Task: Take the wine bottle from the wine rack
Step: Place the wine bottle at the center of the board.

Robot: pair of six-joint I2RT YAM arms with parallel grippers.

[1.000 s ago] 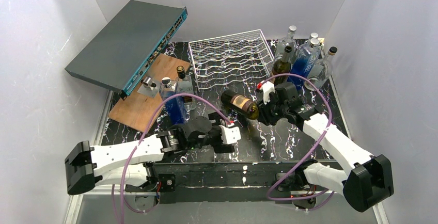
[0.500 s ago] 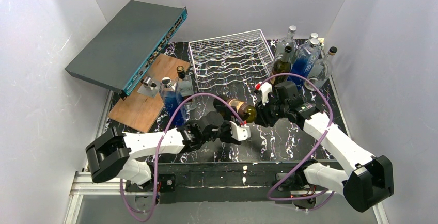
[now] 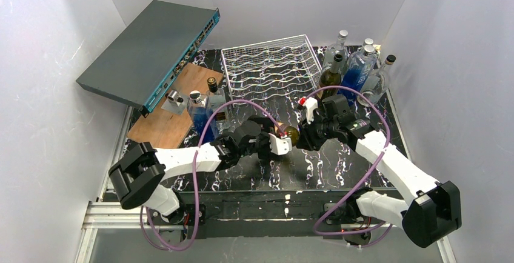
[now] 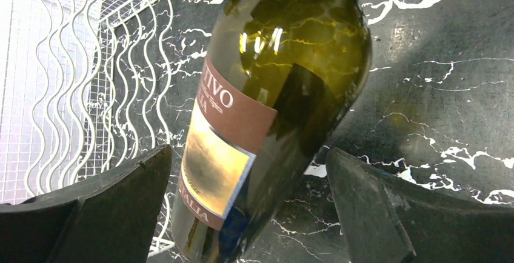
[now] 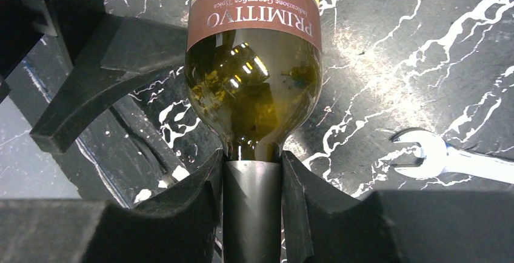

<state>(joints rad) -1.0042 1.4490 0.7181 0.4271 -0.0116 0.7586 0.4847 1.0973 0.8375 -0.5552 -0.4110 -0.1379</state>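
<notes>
- Top external view: the bottle [image 3: 286, 133] lies roughly level over the middle of the tabletop [image 3: 330, 167], off the rack [image 3: 271, 69] and just in front of its near edge, neck pointing toward the right arm.
- Right gripper [image 3: 303, 134] is clenched on the bottle's neck. In the right wrist view the two fingers [image 5: 200, 199] press against the dark neck from both sides, just below the shoulder of the bottle [image 5: 253, 81].
- Left gripper [image 3: 276, 140] reaches in from the near left side, its fingers [image 4: 115, 199] spread wide on either side of the bottle's lower body. Whether they touch the glass cannot be told.
- Left wrist view: the bottle [image 4: 273, 93] is green glass with a brown and gold label, and the rack [image 4: 79, 81] shows behind it on the left, its wavy white wires bare.
- Rack stands at the far middle of the tabletop, tilted up toward the back wall.
- Grey switch [image 3: 148, 54] leans at the far left corner, one edge over a wooden board [image 3: 173, 114].
- Blue bottle [image 3: 205, 123] stands beside the board, near the left arm.
- More bottles [image 3: 357, 66] stand clustered in the far right corner, just beside the rack.
- Wrench [image 5: 448, 157] lies flat on the tabletop to one side of the right gripper [image 5: 251, 175].
</notes>
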